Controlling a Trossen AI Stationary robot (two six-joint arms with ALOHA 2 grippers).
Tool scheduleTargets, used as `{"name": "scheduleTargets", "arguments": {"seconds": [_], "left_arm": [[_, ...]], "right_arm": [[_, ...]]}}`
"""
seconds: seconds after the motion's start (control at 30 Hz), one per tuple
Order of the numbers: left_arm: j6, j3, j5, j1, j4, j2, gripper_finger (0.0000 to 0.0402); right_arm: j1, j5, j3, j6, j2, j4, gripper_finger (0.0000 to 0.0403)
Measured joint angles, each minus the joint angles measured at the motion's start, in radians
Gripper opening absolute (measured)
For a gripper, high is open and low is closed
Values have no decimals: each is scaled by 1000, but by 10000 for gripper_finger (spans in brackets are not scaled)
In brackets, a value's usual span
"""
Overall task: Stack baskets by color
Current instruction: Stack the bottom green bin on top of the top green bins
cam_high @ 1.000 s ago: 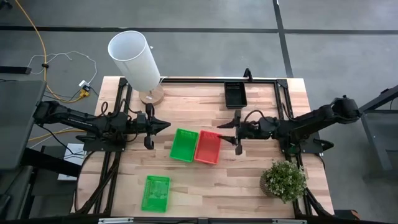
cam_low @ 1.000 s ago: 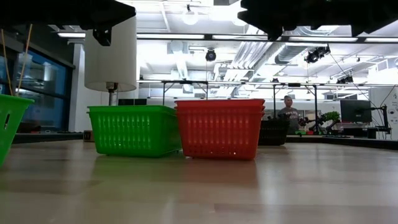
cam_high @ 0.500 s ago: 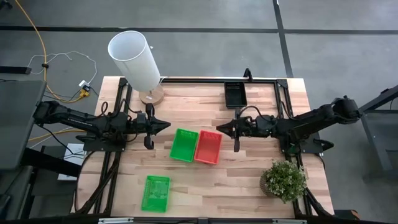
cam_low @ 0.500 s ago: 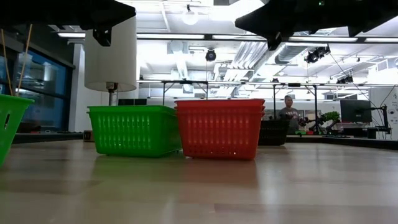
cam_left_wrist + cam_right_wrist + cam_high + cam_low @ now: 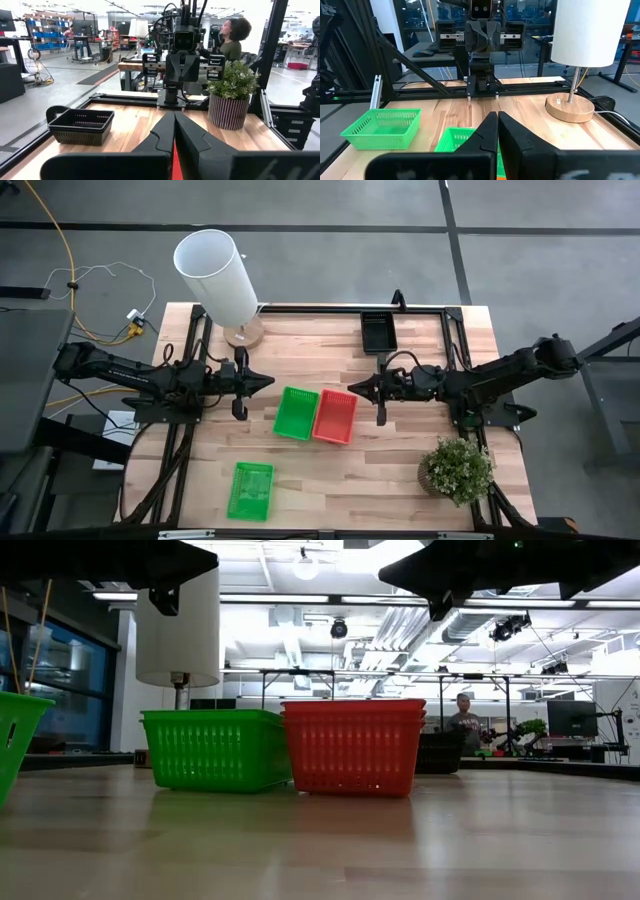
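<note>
Left gripper (image 5: 268, 382): hovering left of centre in the high view, its fingers pressed together and holding nothing, pointing toward the middle baskets.
Lamp (image 5: 215, 275): standing at the upper left of the table, its white shade tilting toward the camera.
Lone green basket (image 5: 250, 490): lying at the lower left of the table, well apart from the others; showing at the left edge of the low view (image 5: 15, 740).
Green basket (image 5: 296, 412): sitting at the table's centre, touching the red one on its right.
Red basket (image 5: 334, 416): sitting just right of the green one; in the low view (image 5: 352, 745) several rims are showing, stacked.
Right gripper (image 5: 352, 388): hanging just above and right of the red basket, fingers closed tight and gripping nothing.
Black basket (image 5: 378, 332): resting at the upper middle of the table, near the frame rail.
Plant (image 5: 456, 470): standing at the lower right of the table.
Person (image 5: 463, 720): showing far back in the room, right of centre in the low view.
</note>
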Motion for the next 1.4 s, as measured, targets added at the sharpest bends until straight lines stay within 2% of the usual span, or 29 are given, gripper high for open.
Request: {"name": "scheduleTargets", "arguments": {"seconds": [1.13,1.27,1.4], "left_arm": [[8,0,0,0,0,0,1],[0,0,6,-1,-2,0,31],[0,0,55,-2,-2,0,96]], "right_arm": [[0,-16,1,-3,1,1,0],[0,-29,1,-6,1,1,0],[0,-38,1,-12,1,1,0]]}}
